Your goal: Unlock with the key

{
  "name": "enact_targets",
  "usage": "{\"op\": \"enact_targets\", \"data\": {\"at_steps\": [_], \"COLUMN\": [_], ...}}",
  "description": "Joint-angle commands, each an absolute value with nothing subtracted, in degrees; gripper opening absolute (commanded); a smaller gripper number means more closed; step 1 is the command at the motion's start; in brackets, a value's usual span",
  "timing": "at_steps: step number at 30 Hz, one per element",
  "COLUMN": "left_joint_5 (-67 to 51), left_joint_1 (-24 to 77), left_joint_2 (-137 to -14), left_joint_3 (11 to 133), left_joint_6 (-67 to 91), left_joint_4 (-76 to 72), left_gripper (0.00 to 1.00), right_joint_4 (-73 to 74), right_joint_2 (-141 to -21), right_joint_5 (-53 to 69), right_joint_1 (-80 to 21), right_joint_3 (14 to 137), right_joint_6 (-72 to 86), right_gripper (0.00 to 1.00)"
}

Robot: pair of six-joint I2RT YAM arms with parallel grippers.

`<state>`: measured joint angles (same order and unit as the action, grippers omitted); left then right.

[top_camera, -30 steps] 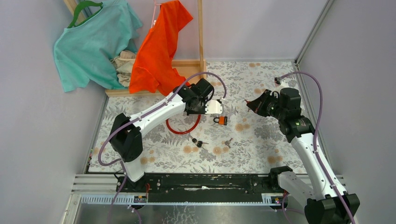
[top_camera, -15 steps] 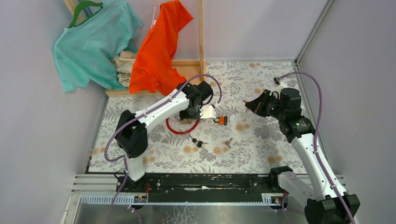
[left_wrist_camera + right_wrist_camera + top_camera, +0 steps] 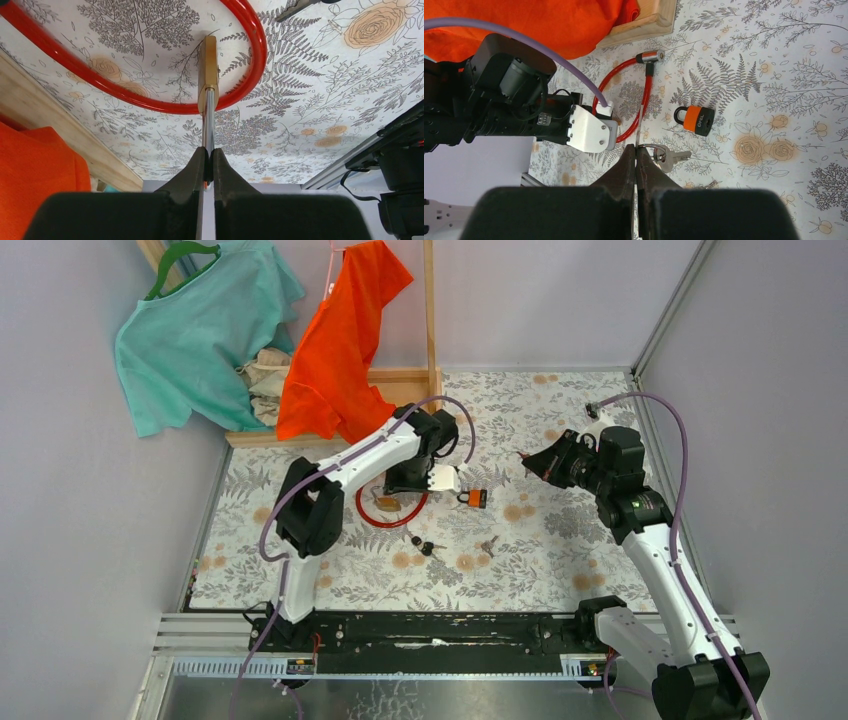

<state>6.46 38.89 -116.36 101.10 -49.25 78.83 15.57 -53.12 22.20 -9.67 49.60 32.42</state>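
Note:
My left gripper (image 3: 209,150) is shut on the silver shackle (image 3: 209,117) of a brass padlock (image 3: 207,67), seen edge-on over the floral table; in the top view the padlock (image 3: 388,503) sits inside a red cable lock loop (image 3: 378,518). My right gripper (image 3: 636,149) is shut on a thin key (image 3: 637,136), with a ring and a second key (image 3: 671,160) hanging beside the fingers. In the top view the right gripper (image 3: 528,458) hovers to the right of the left gripper (image 3: 405,483), apart from the padlock.
A small orange padlock (image 3: 474,497) lies between the arms and also shows in the right wrist view (image 3: 696,119). Loose keys (image 3: 427,544) and another key (image 3: 489,543) lie nearer the front. A wooden rack (image 3: 405,380) with orange and teal shirts stands at the back left.
My left arm has folded in and its gripper has shifted left and down over the red loop; the brass padlock now shows below it. My right gripper has edged slightly left.

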Motion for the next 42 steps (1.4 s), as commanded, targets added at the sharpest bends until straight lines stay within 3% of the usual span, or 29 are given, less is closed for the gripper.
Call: {"op": "enact_targets", "data": {"at_steps": [1,6,14,25,42], "left_joint_5": [6.52,8.70,11.04,14.48,25.04], "left_joint_1": [38.41,38.56,40.06,43.58,45.57], "left_joint_2": [-119.75,-122.96,-124.24,-123.47,-128.85], "left_joint_3": [105.08,107.49,107.10,103.70,99.45], "left_joint_6": [-52.50,-53.21,-52.65,-52.23,-55.26], "left_joint_4": [82.65,83.14,82.09,76.69,73.17], "left_gripper": [0.00,0.00,0.20,0.78,0.81], "right_joint_4": [12.40,12.13,12.13,13.13,20.26], "right_joint_2": [-53.10,-53.18,-52.85,-52.02,-47.25], "right_joint_5": [23.82,24.08,24.17,23.80,19.08], "right_joint_1": [-9.38,-9.39,-9.36,-9.39,-9.30], "right_joint_3": [49.55,49.48,49.17,50.00,52.65], "right_joint_6": [32.96,33.08,32.84,32.03,28.59], "right_gripper": [0.00,0.00,0.00,0.00,0.00]}}
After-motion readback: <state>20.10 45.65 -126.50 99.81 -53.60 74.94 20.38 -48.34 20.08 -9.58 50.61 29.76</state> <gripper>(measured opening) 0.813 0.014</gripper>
